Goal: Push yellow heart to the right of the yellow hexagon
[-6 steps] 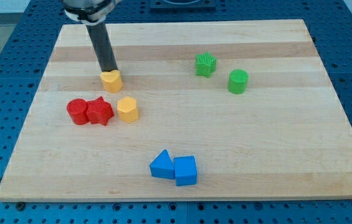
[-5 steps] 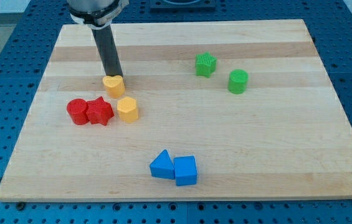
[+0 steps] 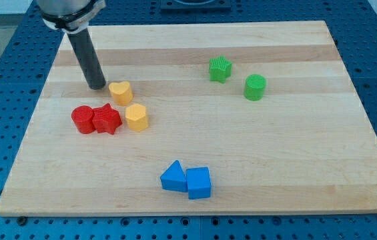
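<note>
The yellow heart (image 3: 121,92) lies on the wooden board (image 3: 255,153) at the upper left. The yellow hexagon (image 3: 136,117) sits just below it and slightly to the right, a small gap apart. My tip (image 3: 97,86) rests on the board just left of the yellow heart, a short gap from it. The dark rod rises from the tip toward the view's top left.
A red cylinder (image 3: 81,119) and a red star (image 3: 107,119) sit touching each other just left of the hexagon. A green star (image 3: 220,69) and a green cylinder (image 3: 255,87) are at the upper right. A blue triangle (image 3: 173,177) and a blue cube (image 3: 199,183) sit at the bottom centre.
My tip moved from just above the yellow heart to its left side. The heart slid slightly down toward the hexagon earlier and now rests.
</note>
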